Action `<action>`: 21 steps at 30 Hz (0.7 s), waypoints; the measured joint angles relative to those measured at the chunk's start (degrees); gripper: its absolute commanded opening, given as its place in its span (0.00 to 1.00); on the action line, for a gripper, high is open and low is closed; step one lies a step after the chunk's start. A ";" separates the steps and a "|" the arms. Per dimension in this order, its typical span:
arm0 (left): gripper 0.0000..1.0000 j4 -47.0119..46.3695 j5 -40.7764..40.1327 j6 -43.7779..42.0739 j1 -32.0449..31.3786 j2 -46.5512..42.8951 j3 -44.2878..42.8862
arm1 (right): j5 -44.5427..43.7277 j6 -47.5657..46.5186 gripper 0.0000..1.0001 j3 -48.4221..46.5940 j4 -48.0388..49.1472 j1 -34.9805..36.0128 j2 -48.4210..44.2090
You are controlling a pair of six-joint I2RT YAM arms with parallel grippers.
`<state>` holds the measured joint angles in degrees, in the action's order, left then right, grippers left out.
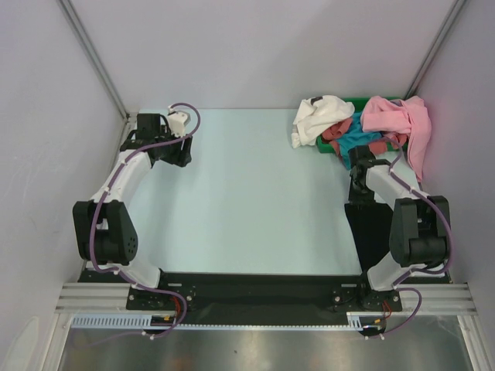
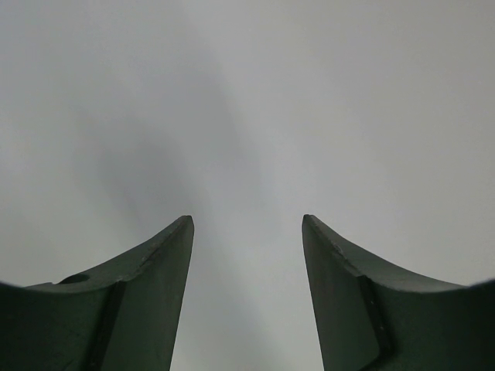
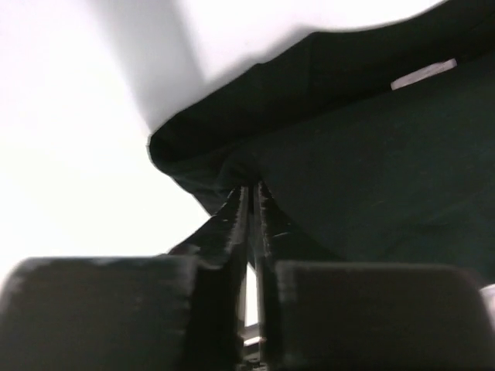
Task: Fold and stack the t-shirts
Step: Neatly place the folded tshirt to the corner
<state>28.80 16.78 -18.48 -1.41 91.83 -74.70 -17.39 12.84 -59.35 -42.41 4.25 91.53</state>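
right gripper [image 3: 251,193]: jaws pinched nearly closed on a folded edge of the black t-shirt [image 3: 371,178], cloth bunched right at the tips. left gripper [image 2: 247,224]: jaws wide apart, nothing between them, only a plain grey surface ahead of my wrist view.

pale table [image 1: 247,201]: i see the left arm stretched to the far left corner and the right arm bent over the right side.

from above, the black t-shirt shows as a dark sheet on the right side of the table, under and beside the right arm and reaching back toward its base. how flat it lies, i cannot tell.

heap at the far right corner: pink t-shirt [image 1: 398,116] draped over the right end, hanging down toward the right arm. white t-shirt [image 1: 321,116] crumpled at the left end, spilling onto the table. teal t-shirt [image 1: 360,141] and red t-shirt [image 1: 336,131] wedged between them, mostly covered.

green bin [image 1: 357,100] sits under the heap, only bits of rim showing.

small white tag [image 3: 423,74] lies on the black cloth in the right wrist view, away from the pinch.
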 measured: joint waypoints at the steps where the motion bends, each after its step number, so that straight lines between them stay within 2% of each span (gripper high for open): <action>1: 0.64 0.00 0.00 0.00 0.00 0.02 0.00 | 0.13 -0.07 0.00 0.00 0.28 0.00 0.20; 8: 0.64 0.00 0.00 -0.02 0.07 0.00 0.04 | 0.26 -0.48 0.00 0.00 0.68 0.13 -0.52; 15: 0.64 -0.02 0.00 -0.02 0.11 0.02 0.87 | 0.35 -0.98 0.00 1.01 -0.22 2.71 -8.11; 19: 0.64 -0.04 -0.02 -0.02 0.11 0.00 1.29 | 1.42 -0.81 0.00 1.68 -0.35 3.69 -9.27; 21: 0.64 -0.13 -0.04 -0.04 0.11 0.02 1.66 | 1.84 -0.68 0.05 1.99 -0.22 4.17 -8.41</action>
<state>28.67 16.73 -18.52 -1.30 91.85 -73.03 -15.55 12.16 -57.36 -42.63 8.43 83.11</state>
